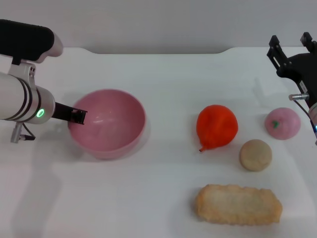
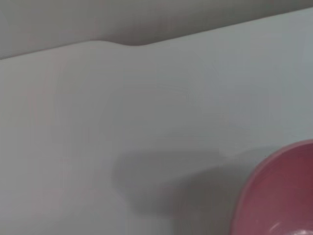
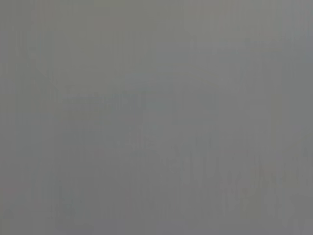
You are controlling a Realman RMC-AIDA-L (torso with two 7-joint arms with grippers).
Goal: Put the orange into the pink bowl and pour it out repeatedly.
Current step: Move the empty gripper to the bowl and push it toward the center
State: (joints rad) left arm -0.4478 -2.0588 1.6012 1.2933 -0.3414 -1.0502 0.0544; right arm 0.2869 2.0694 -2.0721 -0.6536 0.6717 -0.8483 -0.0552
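At the bowl (image 1: 106,121) rim, the left gripper (image 1: 77,116) is still closing, seemingly to steady it. Right gripper (image 1: 292,47), fingers spread apart and empty, hangs beyond the orange (image 1: 216,126) lying on the table (image 1: 163,198).

A plain white bench (image 1: 163,79) carries four loose items toward its right side. A small pink ball with a green mark (image 1: 283,123) lies farthest right. Just in front of it and slightly left sits a round beige ball (image 1: 255,154), apart from the pink one. Nearest the front edge lies a pale golden, rough-crusted oblong bread-like piece (image 1: 237,204), lengthwise across the bench.
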